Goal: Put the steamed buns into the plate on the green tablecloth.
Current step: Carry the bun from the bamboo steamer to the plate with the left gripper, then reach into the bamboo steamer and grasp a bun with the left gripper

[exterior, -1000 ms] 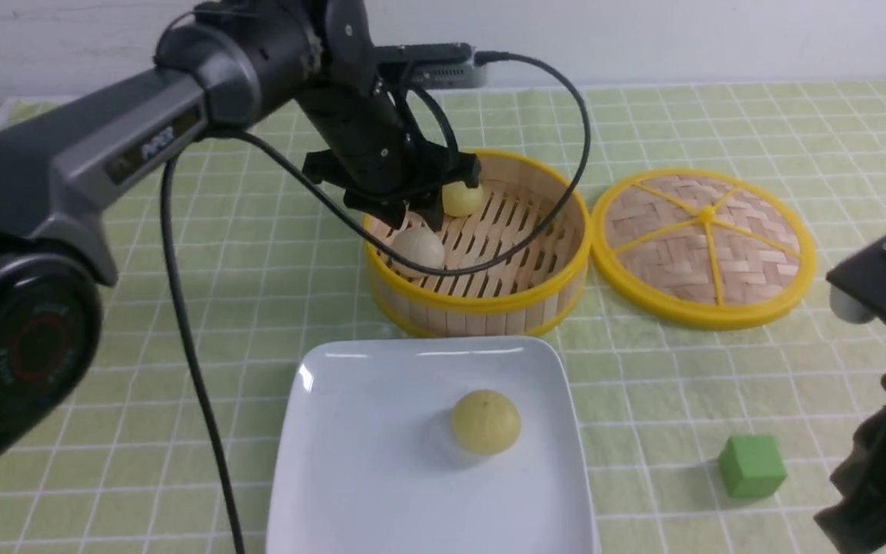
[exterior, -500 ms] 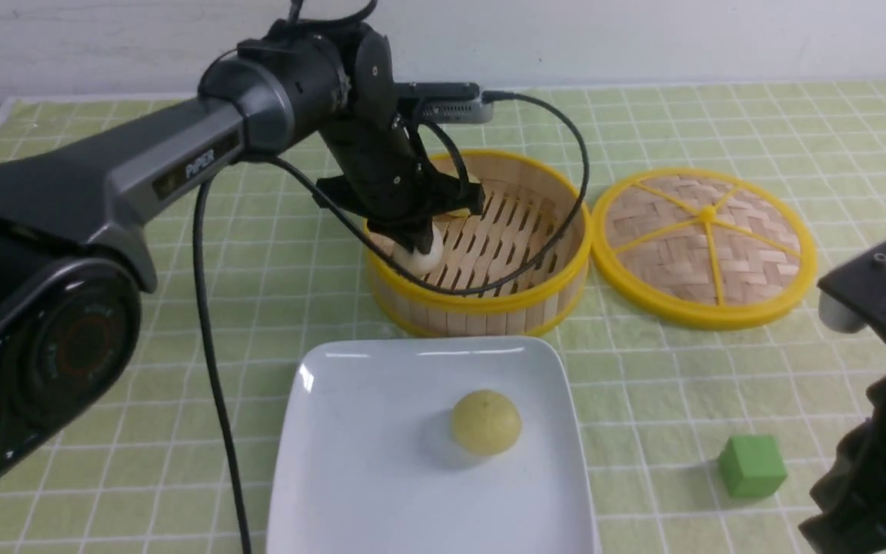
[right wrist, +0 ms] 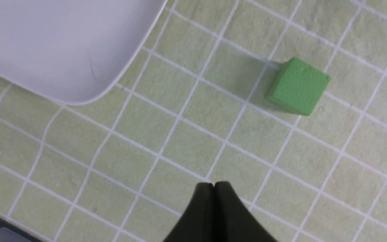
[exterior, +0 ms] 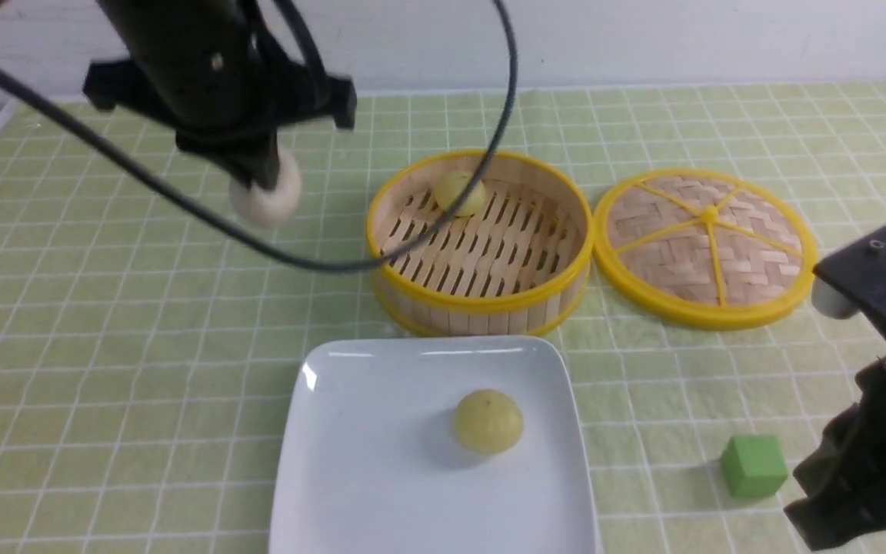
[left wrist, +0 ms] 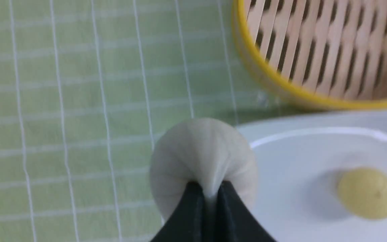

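Left gripper is pinching the off-white bun by its top, jaws nearly together and digging a crease into the dough. In the front view this gripper is hanging the bun in the air over the green tablecloth, to the left of the steamer basket and outside it, farther back than the plate. A black cable is looping from the left arm across the front of the basket. One pale yellow bun is sitting on the plate, right of its middle, and is also showing in the left wrist view on the white plate. The other pale yellow bun is sitting inside the basket against its back wall. The woven lid is lying flat just right of the basket, rims almost touching. Right gripper is closed with nothing between the jaws, hovering over bare cloth at the counter's right front, near the green cube. The cube is resting on the cloth, right of the plate and apart from it.
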Tool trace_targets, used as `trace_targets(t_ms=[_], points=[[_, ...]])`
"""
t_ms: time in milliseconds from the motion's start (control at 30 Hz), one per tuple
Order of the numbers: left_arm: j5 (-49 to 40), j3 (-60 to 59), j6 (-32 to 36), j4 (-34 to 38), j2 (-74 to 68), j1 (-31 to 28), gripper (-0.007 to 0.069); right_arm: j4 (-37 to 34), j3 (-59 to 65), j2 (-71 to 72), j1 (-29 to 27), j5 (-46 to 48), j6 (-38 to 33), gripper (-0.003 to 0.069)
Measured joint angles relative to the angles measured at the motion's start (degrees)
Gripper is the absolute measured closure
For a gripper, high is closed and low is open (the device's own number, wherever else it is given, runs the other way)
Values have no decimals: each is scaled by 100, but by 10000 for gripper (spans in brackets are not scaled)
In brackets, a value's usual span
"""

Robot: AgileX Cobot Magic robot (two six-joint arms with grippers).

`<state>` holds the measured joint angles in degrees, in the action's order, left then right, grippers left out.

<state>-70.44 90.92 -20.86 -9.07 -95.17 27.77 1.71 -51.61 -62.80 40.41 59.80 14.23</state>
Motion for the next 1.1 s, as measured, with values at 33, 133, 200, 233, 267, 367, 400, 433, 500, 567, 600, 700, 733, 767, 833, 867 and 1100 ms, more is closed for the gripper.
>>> trace_targets(t_ms=[33,133,200,233,267,367,400,433,500,567,600,700,733,767,833,867,1100], points=[[165,-424,-139,47,-12,87,597,7,0,0,0,-7,0,660],[940,-1372,-436,99,-154,331,594,13,11,0,0,-73,0,659],[1546,-1845,-680,138,-300,470,583,13,11,0,0,-114,0,658],[1648,-1911,-734,138,-317,487,581,13,11,0,0,-113,0,657],[1895,-2078,-929,138,-453,536,562,13,11,0,0,-120,0,657],[2160,-2133,-1124,138,-690,560,484,13,11,0,0,-126,0,656],[2184,-2132,-1133,138,-699,566,477,13,11,0,0,-126,0,656],[2224,-2139,-1145,145,-736,566,447,27,11,0,0,-126,0,656],[2247,-2139,-1166,164,-763,566,365,26,11,0,0,-126,0,654],[2166,-1978,-1166,118,-763,566,260,26,11,0,0,-130,0,653],[2120,-1837,-1172,66,-767,566,229,26,11,0,0,-130,0,653],[2072,-1310,-1184,-9,-774,566,189,26,11,0,0,-130,0,653],[2044,-1059,-1184,-29,-787,566,195,26,11,0,0,-130,0,652],[1967,-777,-1184,-42,-835,558,218,32,11,0,0,-130,0,650],[1830,-393,-1130,-24,-932,509,270,32,11,0,0,-130,0,648],[1676,-33,-1044,48,-1028,464,333,32,11,0,0,-142,0,647],[661,3042,612,1761,-2811,-320,616,32,11,0,0,-170,0,639]])
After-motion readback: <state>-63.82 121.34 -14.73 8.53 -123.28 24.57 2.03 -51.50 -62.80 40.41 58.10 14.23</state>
